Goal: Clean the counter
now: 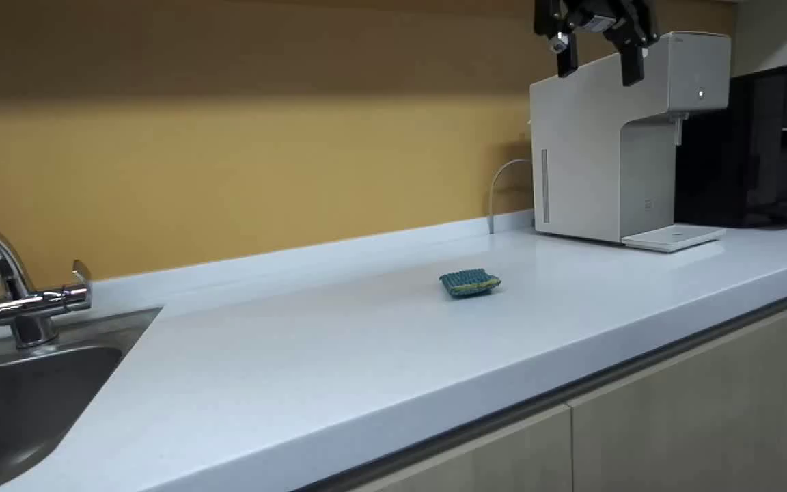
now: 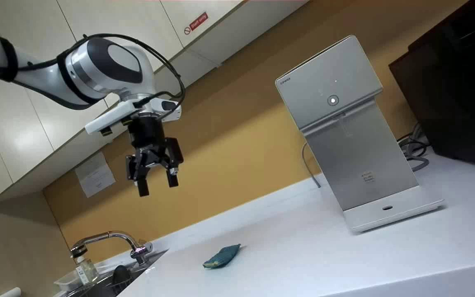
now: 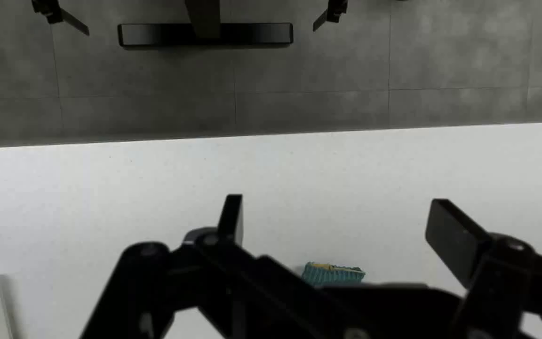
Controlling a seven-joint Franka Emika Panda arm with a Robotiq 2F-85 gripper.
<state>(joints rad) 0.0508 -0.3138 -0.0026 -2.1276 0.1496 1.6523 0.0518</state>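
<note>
While the claw [image 2: 158, 189] stands wide and empty, recommend centring over the scrubber [image 1: 470, 282], back from the surface's [image 1: 298, 383] front edge, before descending.

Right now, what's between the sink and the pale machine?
A teal pad on the counter, plus a thin grey hose by the wall near the machine; both exterior views show this.

Smooth counter [image 1: 311, 369], glossy metal faucet [image 1: 35, 306]
</note>
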